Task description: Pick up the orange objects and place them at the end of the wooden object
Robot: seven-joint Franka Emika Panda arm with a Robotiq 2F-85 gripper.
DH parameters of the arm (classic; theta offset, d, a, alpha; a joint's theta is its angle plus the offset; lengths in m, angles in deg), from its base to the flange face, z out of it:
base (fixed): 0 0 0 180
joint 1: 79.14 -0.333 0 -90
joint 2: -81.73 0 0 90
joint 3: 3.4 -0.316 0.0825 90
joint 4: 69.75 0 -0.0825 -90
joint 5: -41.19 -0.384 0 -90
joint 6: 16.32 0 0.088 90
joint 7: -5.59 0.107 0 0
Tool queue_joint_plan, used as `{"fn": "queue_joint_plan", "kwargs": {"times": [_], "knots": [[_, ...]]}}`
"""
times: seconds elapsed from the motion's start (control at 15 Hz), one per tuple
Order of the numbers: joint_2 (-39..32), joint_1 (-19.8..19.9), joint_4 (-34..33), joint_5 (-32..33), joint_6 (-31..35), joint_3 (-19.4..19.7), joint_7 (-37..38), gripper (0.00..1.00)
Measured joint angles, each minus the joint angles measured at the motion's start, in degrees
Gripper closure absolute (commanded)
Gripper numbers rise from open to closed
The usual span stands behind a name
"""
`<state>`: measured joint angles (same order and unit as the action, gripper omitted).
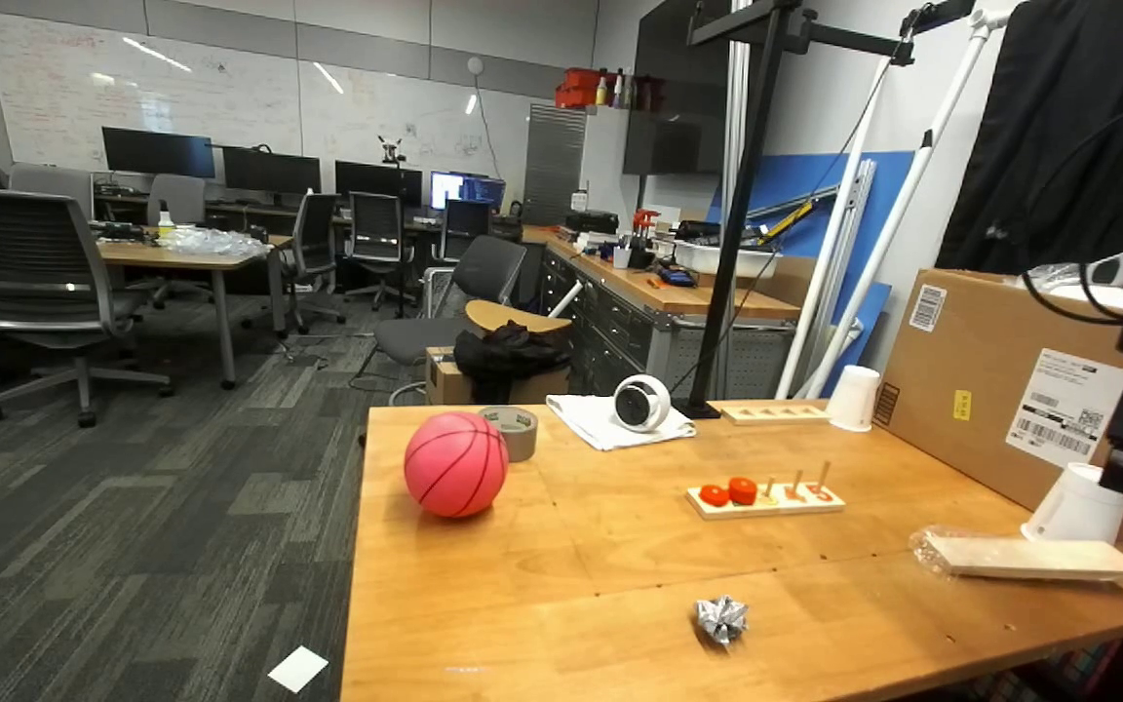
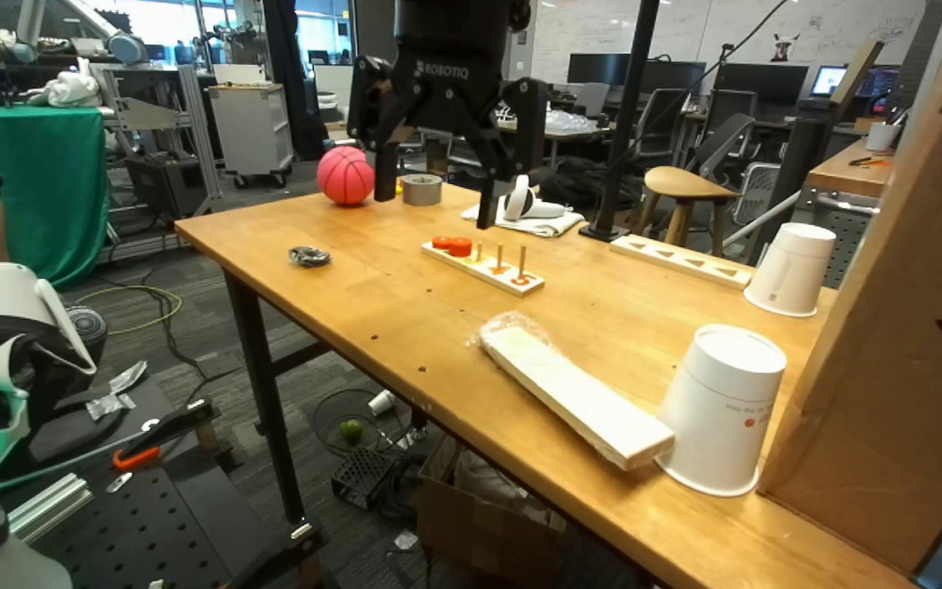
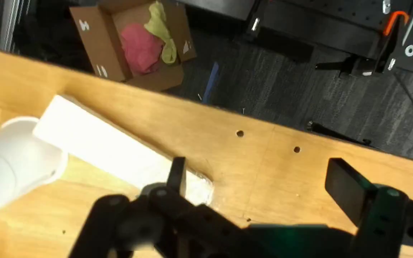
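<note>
Two orange-red roundish pieces sit side by side at one end of a pale wooden peg board (image 1: 786, 508). They are a flatter piece (image 1: 715, 495) and a taller piece (image 1: 743, 489). Bare pegs stand along the rest of the board, with flat orange and yellow shapes at their bases. The pieces (image 2: 460, 247) and peg board (image 2: 512, 284) also show in an exterior view. A plain pale wooden board (image 2: 577, 393) lies in clear wrap near the table edge; it shows in the wrist view (image 3: 113, 147). My gripper (image 2: 436, 203) is open and empty above the table; the wrist view shows its spread fingers (image 3: 256, 168).
White cups (image 2: 724, 409) (image 2: 790, 270) stand by a large cardboard box (image 1: 1000, 390). A pinkish-red ball (image 1: 456, 464), tape roll (image 1: 513, 434), white cloth (image 1: 591, 419), crumpled foil (image 1: 721, 619) and slotted board (image 2: 679, 262) are on the table (image 1: 522, 604). A black pole (image 1: 737, 195) rises at the back.
</note>
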<state>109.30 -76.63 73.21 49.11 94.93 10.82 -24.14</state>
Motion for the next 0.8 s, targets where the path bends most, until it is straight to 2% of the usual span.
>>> {"fn": "queue_joint_plan", "kwargs": {"times": [0.4,0.8], "knots": [[-7.78,-6.31,-0.98,-0.29,14.1,-3.09,-8.34,0.0],[-19.86,-8.67,-9.33,-0.43,22.45,-7.04,-20.78,0.0]]}}
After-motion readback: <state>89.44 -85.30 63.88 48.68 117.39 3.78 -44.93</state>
